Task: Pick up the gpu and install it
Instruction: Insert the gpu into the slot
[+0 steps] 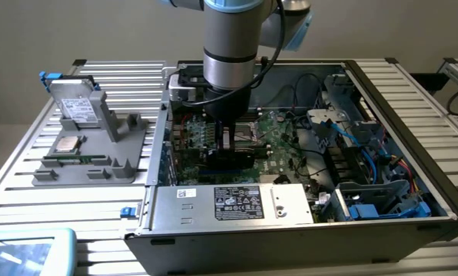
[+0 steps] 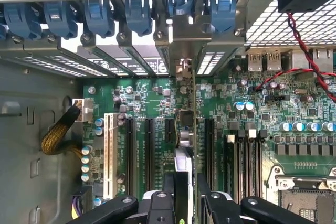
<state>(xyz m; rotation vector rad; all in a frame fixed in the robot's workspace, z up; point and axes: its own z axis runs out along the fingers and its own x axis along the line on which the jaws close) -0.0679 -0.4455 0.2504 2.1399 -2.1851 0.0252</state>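
My gripper [image 1: 231, 142] reaches down into the open computer case [image 1: 413, 123] and is shut on the gpu [image 1: 233, 157], a black card held upright just over the green motherboard [image 1: 279, 132]. In the wrist view the gpu [image 2: 186, 129] appears edge-on as a thin line running from between my fingers [image 2: 169, 190] towards the rear slot openings. Its silver bracket end [image 2: 181, 71] lies at the case's back wall. The card stands in line with a black expansion slot [image 2: 169, 129]. I cannot tell whether its lower edge touches the slot.
Blue retention clips [image 2: 105, 14] line the rear wall above the slot covers. A silver power supply [image 1: 237, 202] sits along the case's near side, with blue cables [image 1: 367, 144] on the exterior view's right. On the left, a grey fixture [image 1: 106, 155] holds a hard drive [image 1: 77, 106], a processor [image 1: 66, 144] and a memory stick [image 1: 75, 159].
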